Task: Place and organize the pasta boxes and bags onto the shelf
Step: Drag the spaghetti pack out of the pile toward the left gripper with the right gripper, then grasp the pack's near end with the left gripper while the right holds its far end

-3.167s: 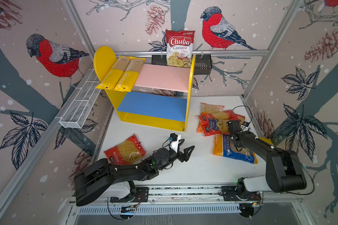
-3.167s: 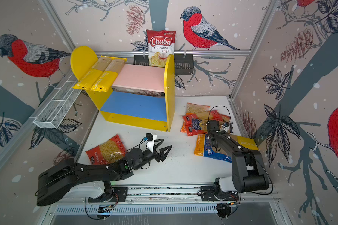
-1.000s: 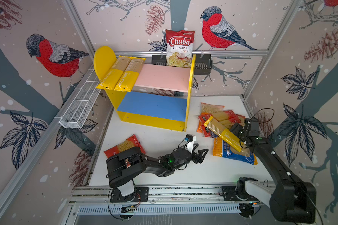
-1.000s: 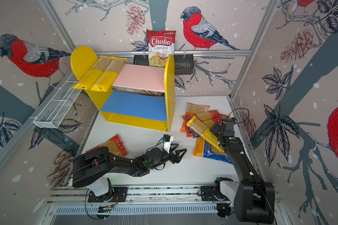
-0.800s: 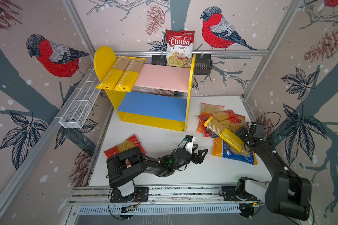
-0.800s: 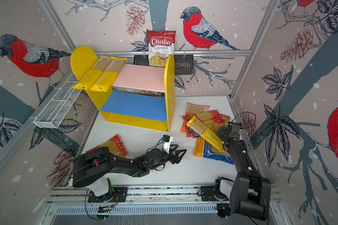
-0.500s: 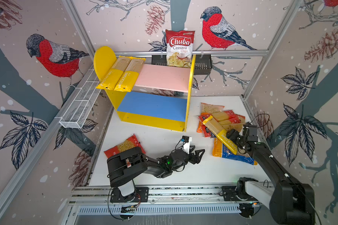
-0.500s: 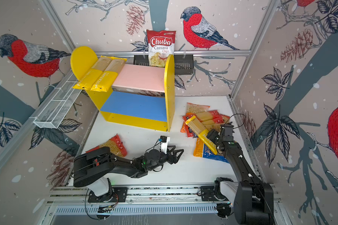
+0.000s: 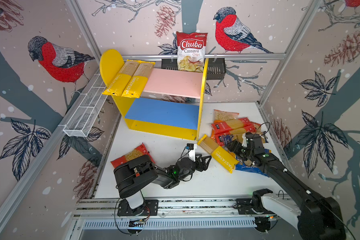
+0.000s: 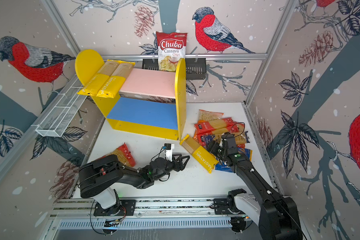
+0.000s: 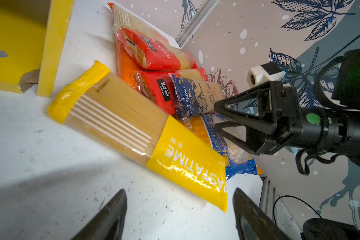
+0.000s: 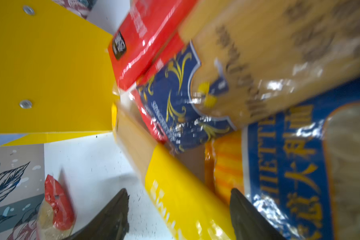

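Left fingers (image 11: 112, 216) open, empty. The yellow PASTATIME pack (image 11: 133, 133) lies on the table (image 11: 40, 176) just ahead of the tips, not between them. Right fingers (image 12: 112, 220) open too, holding nothing, over the pasta pile (image 9: 231, 126) near the table's right edge, beside the pack.

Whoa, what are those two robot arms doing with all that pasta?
They are putting pasta on the shelf. So far two yellow packs lie on its pink board. A third yellow pack lies on the table against the pile of packs. The right end effector is open beside it and the left end effector is open facing it. Neither holds anything. A red macaroni bag lies apart on the left.
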You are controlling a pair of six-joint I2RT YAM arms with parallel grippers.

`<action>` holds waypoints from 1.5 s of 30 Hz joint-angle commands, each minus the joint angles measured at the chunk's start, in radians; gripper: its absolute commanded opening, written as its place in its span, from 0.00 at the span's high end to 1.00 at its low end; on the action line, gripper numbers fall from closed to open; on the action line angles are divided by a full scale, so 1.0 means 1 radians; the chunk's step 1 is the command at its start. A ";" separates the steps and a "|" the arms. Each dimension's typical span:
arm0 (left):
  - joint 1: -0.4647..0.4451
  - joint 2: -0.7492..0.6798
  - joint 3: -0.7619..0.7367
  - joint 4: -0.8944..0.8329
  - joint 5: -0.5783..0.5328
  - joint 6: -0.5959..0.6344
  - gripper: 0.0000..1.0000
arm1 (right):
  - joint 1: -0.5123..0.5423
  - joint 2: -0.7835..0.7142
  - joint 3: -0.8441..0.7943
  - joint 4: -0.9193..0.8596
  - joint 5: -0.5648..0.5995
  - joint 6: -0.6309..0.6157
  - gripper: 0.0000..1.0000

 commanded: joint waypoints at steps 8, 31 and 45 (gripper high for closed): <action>0.002 -0.015 -0.043 0.068 -0.005 -0.049 0.22 | 0.073 0.086 0.022 -0.016 -0.017 -0.087 0.26; 0.047 -0.039 -0.001 -0.319 0.071 -0.226 0.26 | 0.351 0.270 -0.115 0.299 -0.086 0.141 0.44; 0.123 -0.115 -0.070 -0.374 0.092 -0.217 0.32 | 0.281 0.268 -0.177 0.443 -0.225 0.163 0.45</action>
